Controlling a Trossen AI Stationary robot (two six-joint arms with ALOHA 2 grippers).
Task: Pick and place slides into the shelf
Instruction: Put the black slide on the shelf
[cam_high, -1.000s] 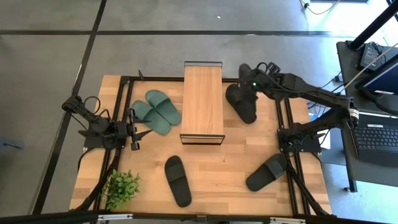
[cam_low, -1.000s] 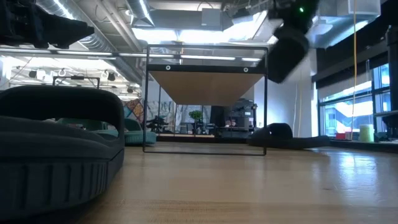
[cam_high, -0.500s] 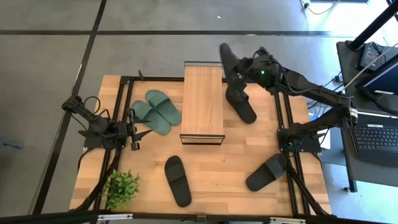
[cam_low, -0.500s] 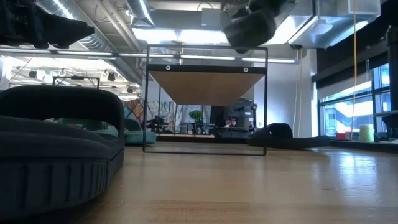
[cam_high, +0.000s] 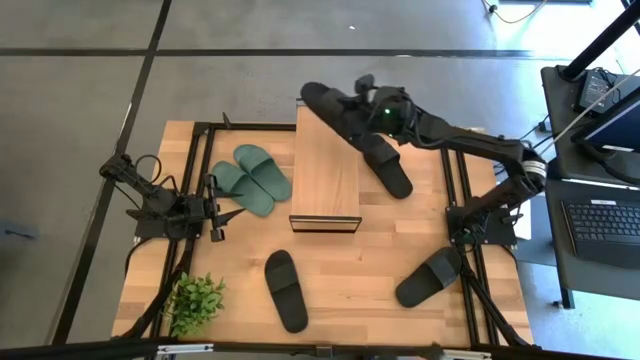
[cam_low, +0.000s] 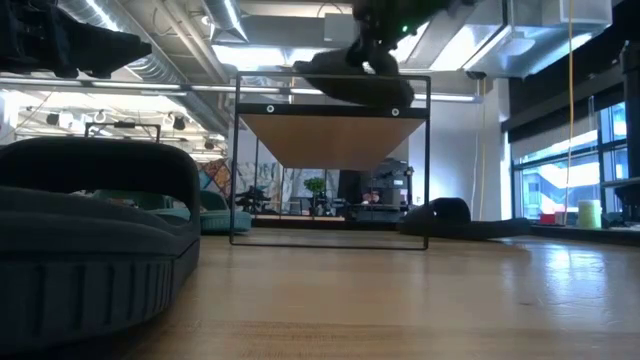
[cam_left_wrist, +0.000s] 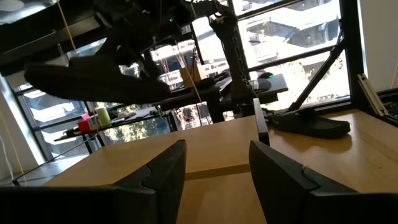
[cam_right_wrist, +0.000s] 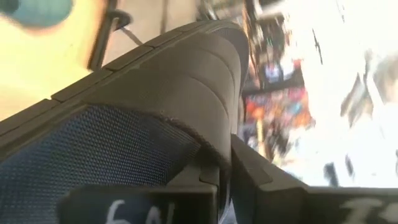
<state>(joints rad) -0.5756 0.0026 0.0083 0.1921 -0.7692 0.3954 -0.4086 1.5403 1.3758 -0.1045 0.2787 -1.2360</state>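
My right gripper (cam_high: 372, 112) is shut on a black slide (cam_high: 335, 105) that hangs in the air over the far end of the shelf (cam_high: 326, 165), a wooden plank on a thin black frame. In the low view the slide (cam_low: 355, 80) lies nearly level just over the shelf's top rail (cam_low: 330, 80); I cannot tell whether they touch. A second black slide (cam_high: 388, 170) rests sole down right of the shelf. Two green slides (cam_high: 250, 175) lie to its left. My left gripper (cam_high: 222, 210) waits open near the green pair. My right gripper pinches the black slide by the edge of its broad strap (cam_right_wrist: 208, 146), one finger (cam_right_wrist: 143, 202) under the strap against the blue lining and the other finger (cam_right_wrist: 267, 180) outside. The slide is lifted clear of the table, lying slantwise across the shelf's far end.
Two more black slides lie near the table's near edge, one at the middle (cam_high: 286, 290) and one at the right (cam_high: 430, 277). A small green plant (cam_high: 195, 302) stands at the near left corner. The middle slide (cam_low: 90, 240) fills the low view's left foreground.
My right gripper has swung toward the table's left, from above the slide right of the shelf to over the shelf's far end. The black slide it carries has turned from hanging steeply to lying nearly level across the shelf top.
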